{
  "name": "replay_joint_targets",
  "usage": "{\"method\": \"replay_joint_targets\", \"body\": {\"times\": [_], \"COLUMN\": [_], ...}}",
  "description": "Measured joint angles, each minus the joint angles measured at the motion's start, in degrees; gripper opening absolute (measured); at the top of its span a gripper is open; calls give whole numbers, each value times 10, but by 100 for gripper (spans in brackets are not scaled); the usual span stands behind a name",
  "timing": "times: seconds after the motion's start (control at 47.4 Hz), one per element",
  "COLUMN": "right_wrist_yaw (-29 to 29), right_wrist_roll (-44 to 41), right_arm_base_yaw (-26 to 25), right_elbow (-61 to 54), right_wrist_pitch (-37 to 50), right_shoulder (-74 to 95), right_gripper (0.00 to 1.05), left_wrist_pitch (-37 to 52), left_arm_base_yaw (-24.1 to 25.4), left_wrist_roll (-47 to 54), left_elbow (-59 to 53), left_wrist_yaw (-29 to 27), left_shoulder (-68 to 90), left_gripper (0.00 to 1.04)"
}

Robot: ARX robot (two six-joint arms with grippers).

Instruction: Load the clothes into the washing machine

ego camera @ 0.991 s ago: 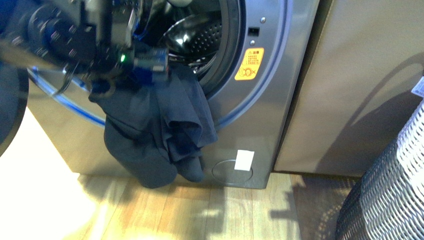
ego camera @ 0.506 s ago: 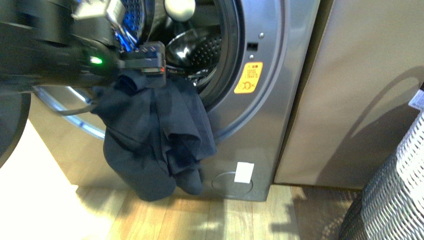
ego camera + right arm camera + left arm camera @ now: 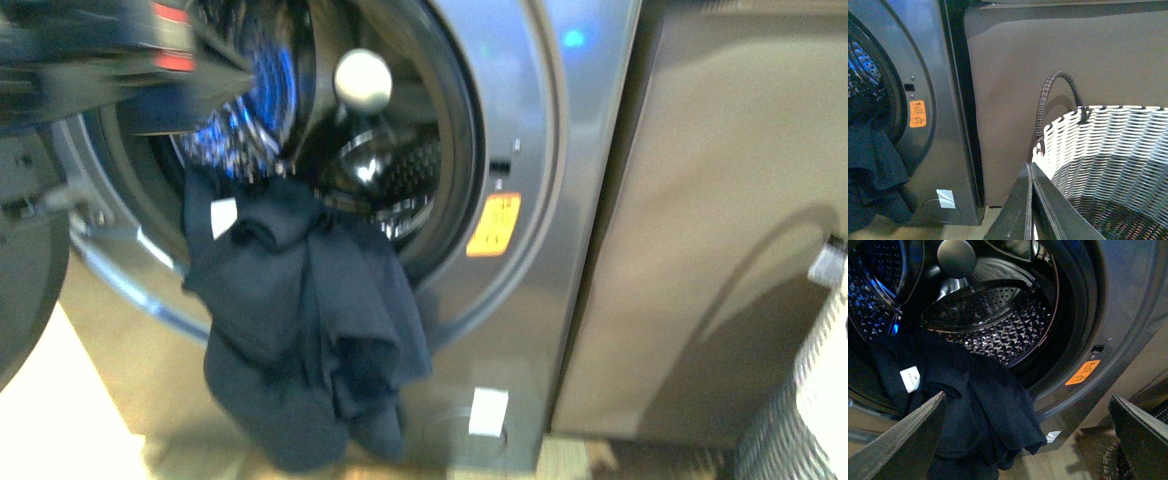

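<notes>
Left gripper (image 3: 1023, 435) stands wide open and empty, its dark fingers (image 3: 903, 440) either side of the limp navy-blue shirt-like garment (image 3: 300, 340). Right gripper (image 3: 1030, 200) is pressed shut on nothing, above the white woven wicker basket (image 3: 1108, 150). No desk shows. That garment drapes over the porthole lip of the grey-silver front-loading washing machine (image 3: 560, 200), mostly hanging outside. It looks light, soft and slippy; the bunched fold at the lip seems best to grasp. Its white tag (image 3: 910, 378) and the orange warning sticker (image 3: 494, 224) carry print too small to read.
</notes>
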Motion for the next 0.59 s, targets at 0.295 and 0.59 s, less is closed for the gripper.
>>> {"method": "replay_joint_targets", "body": {"times": [0.295, 0.59], "right_wrist_yaw": [0, 0], "right_wrist_roll": [0, 0], "right_arm_base_yaw": [0, 0], "right_elbow": [0, 0], "right_wrist_pitch": [0, 0], "right_shoulder": [0, 0], "right_gripper": [2, 2], "left_wrist_pitch": [-76, -205], "left_arm_base_yaw": [-13, -110], "left_wrist_roll": [-19, 15], "left_elbow": [-93, -233], "left_wrist_yaw": [12, -274], "left_shoulder": [-209, -472], "left_gripper": [98, 68]}}
